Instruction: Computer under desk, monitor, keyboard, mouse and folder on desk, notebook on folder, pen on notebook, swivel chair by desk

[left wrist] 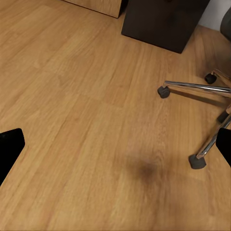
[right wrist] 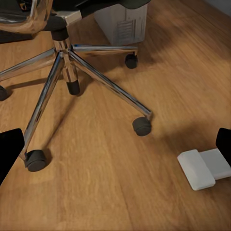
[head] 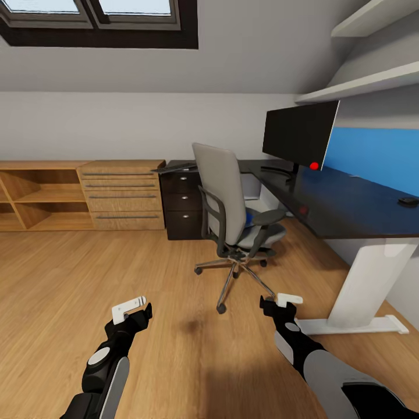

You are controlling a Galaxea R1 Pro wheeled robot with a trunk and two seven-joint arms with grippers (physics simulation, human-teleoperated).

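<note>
Sloped pale walls and a light wood floor (head: 87,279) frame the scene, with a skylight (head: 99,17) overhead. Ahead stands the swivel chair (head: 227,203), grey-upholstered with a chrome five-star base, its back turned toward the robot; a sliver of bright blue on the seat is probably the folder (head: 249,217) (mostly hidden by the backrest). Just beyond it runs the glossy black worktop (head: 337,203), carrying the monitor (head: 299,134) and, far along it, the small mouse (head: 408,201). A light-grey computer (right wrist: 121,21) sits on the floor behind the chair base, seen from the right wrist.

Both arms hang low over bare floor, well short of the chair. The left gripper (head: 131,308) and right gripper (head: 281,302) each have their fingers spread, holding nothing. The folder lies forward and slightly right of centre, so the right arm looks nearer; reaching it likely means rounding the backrest to the seat's open side
</note>
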